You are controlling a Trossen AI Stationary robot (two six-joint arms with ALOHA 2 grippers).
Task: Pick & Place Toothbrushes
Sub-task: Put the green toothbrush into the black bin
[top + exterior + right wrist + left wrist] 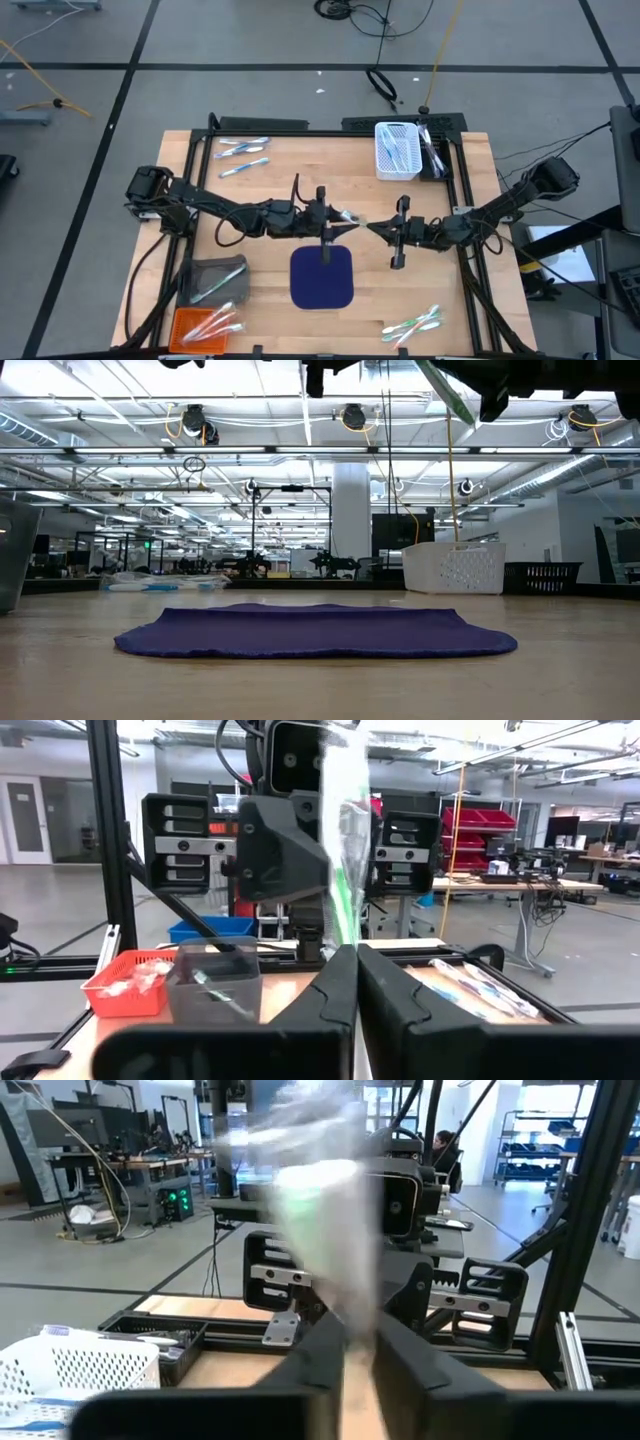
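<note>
Two claws meet at one toothbrush above the mat.

The right claw pinches and the left claw (pixel 345 217) is closing on a wrapped green toothbrush (pixel 343 870) at 12 o'clock of the mat (pixel 322 277); handover step. Next, one should let go.

Both arms reach inward from opposite sides, meeting raised above mid-bench. The left end effector (pixel 347 217) and the right end effector (pixel 374 226) face each other tip to tip, the right with its fingers pressed together, the left with its fingers still closing.
</note>
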